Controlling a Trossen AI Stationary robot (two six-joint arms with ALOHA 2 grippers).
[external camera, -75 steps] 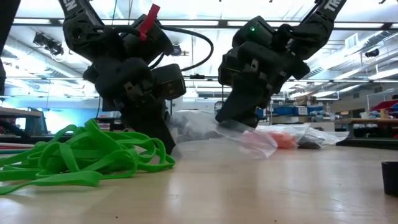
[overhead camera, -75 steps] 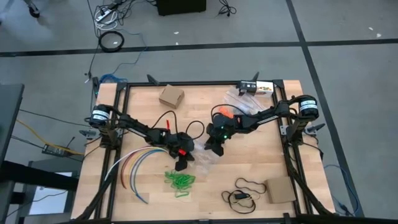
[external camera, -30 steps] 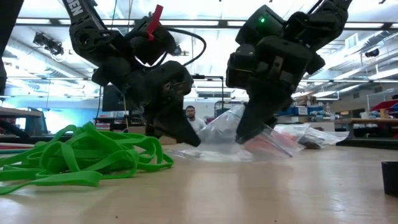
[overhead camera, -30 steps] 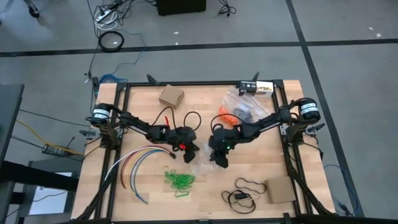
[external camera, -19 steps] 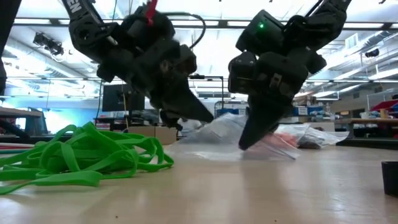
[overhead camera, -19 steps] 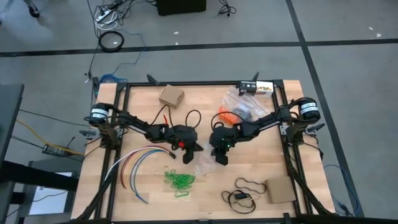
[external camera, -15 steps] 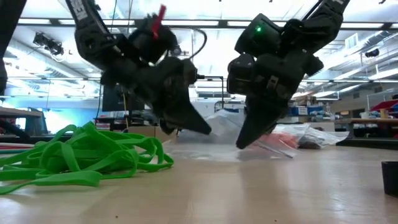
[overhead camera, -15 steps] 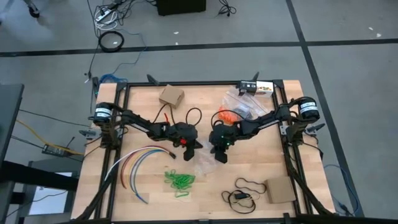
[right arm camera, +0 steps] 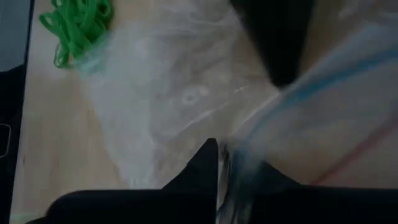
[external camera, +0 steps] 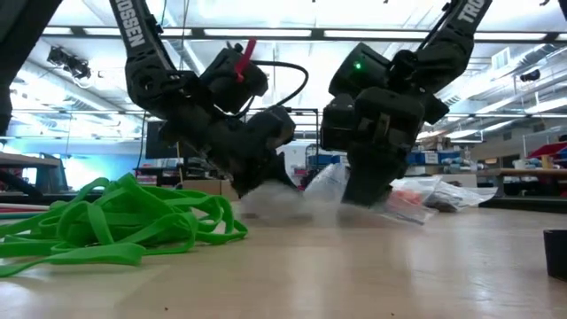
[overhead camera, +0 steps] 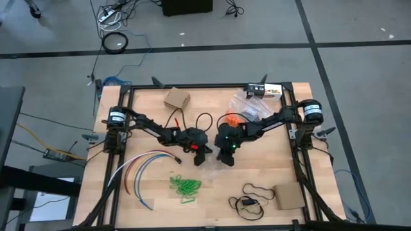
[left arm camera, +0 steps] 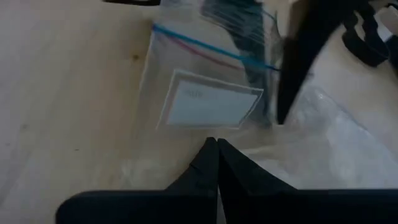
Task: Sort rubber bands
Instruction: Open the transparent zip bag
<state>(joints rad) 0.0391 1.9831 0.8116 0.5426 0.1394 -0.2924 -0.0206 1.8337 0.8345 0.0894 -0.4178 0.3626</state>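
From above, both arms meet at the middle of the wooden worktop [overhead camera: 148,109]. The left claw [overhead camera: 200,156] and right claw [overhead camera: 228,158] point down side by side, near each other, over a clear plastic bag that this view barely shows.

The left wrist view makes that clear zip bag [left arm camera: 211,93] plain: it lies flat on the wood with a white label and a blue-and-red seal strip. The left claw [left arm camera: 212,163] is clenched, fingertips pressed together with film of the bag at their tips; whether it pinches that film I cannot tell. The right arm's dark finger stands down onto the bag farther off.

In the right wrist view the right claw [right arm camera: 217,163] is nearly clenched on the bag's edge, the blue seal strip running just past its tips, so it is grasping the bag.

The green rubber bands [overhead camera: 185,187] form a small heap on the worktop's near side, well apart from both claws; the low view shows them large as a tangle [external camera: 115,226] beside the left arm. Orange rubber bands [overhead camera: 232,119] lie behind the right arm, beside a pile of further clear bags [overhead camera: 253,106]. The overhead view shows the fan of coloured cables [overhead camera: 138,168], two cardboard boxes [overhead camera: 176,99] and the black cord loop [overhead camera: 253,191].
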